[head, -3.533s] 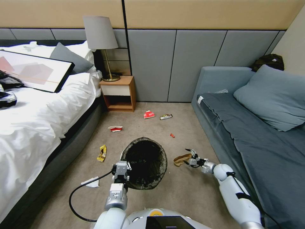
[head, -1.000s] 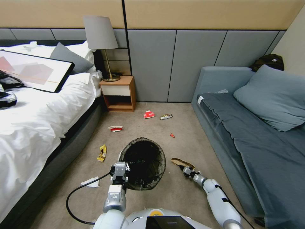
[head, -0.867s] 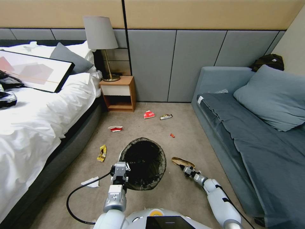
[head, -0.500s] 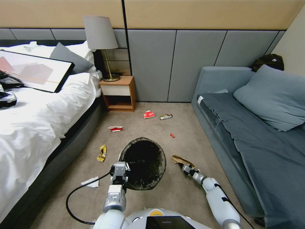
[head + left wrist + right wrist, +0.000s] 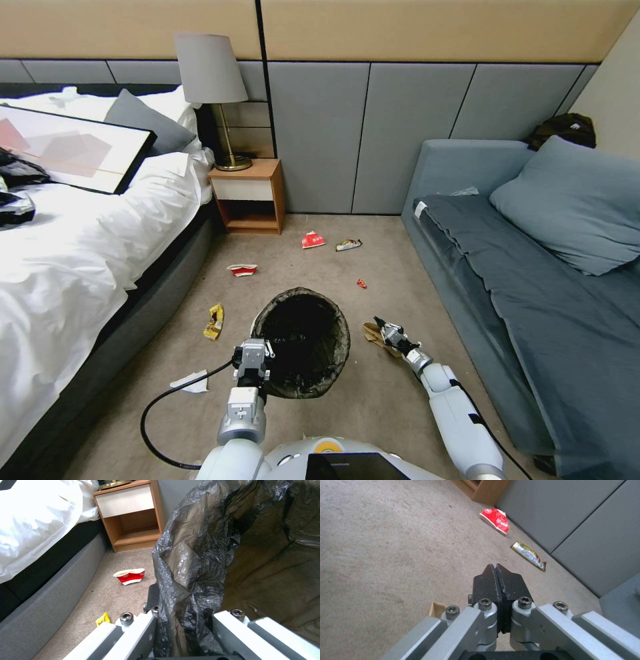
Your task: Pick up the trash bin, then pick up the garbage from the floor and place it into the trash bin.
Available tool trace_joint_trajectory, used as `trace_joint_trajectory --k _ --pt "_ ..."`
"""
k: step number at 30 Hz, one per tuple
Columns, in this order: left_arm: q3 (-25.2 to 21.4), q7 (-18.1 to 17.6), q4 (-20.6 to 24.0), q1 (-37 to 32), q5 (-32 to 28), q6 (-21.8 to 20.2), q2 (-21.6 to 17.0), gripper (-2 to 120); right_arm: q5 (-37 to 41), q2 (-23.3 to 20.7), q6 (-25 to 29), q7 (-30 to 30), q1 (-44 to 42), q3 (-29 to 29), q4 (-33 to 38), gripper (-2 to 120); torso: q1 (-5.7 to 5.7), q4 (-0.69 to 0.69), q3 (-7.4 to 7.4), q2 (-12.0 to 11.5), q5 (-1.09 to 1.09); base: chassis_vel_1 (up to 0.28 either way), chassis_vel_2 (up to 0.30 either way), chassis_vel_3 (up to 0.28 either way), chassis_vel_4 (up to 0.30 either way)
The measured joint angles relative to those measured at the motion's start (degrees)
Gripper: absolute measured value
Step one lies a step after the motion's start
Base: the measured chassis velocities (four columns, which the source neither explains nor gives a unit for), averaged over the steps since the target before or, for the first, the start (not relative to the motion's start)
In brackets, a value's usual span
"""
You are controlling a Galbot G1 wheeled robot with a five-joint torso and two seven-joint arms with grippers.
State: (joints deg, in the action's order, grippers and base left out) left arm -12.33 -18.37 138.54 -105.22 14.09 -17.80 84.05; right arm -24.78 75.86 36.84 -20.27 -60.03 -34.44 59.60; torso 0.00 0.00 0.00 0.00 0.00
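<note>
The trash bin hangs off the floor by its near rim, mouth tipped open toward the litter — the left gripper is clamped on rim and black liner so the bin can travel with the robot. Just beside its right edge lies the tan curled piece; the right gripper rests over it, pads pressed together, though I cannot tell whether they pinch it. Red packs lie toward the nightstand.
</note>
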Motion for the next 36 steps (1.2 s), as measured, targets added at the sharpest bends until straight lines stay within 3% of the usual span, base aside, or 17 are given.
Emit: trace_joint_trajectory --k 2,6,17,22,28,36 --pt "-0.01 0.00 0.00 0.01 0.00 0.00 0.00 0 -0.33 -0.03 -0.43 0.42 -0.15 0.09 -0.39 0 0.00 0.00 0.00 0.00 0.00 0.000 0.000 0.000 0.000" --pt "0.03 0.02 0.00 0.05 -0.01 0.03 -0.01 0 -2.12 0.22 -1.09 1.70 -0.24 0.22 -2.00 14 0.00 -0.01 0.00 0.00 0.00 0.000 0.000 0.000 0.000" --pt "0.10 0.03 0.03 0.01 -0.02 0.07 -0.09 0 -4.53 0.89 -2.52 2.80 0.66 0.35 -5.39 58 0.00 0.00 0.00 0.00 0.00 0.000 0.000 0.000 0.000" --pt "0.16 0.03 0.03 0.03 -0.02 0.09 -0.08 0 -4.58 0.78 -2.94 2.96 1.32 0.30 -6.10 71 0.00 0.00 0.00 0.00 0.00 0.000 0.000 0.000 0.000" --pt "0.23 0.03 0.02 -0.01 0.00 0.11 -0.09 0 -4.63 0.82 -3.42 3.67 3.83 -0.42 -10.82 96 0.00 0.00 0.00 0.00 0.00 0.000 0.000 0.000 0.000" --pt "0.33 0.02 0.02 0.01 0.03 0.16 -0.09 0 -3.53 0.74 -4.71 3.85 5.49 -0.50 -14.91 100 0.00 0.00 0.00 0.00 0.00 0.000 0.000 0.000 0.000"
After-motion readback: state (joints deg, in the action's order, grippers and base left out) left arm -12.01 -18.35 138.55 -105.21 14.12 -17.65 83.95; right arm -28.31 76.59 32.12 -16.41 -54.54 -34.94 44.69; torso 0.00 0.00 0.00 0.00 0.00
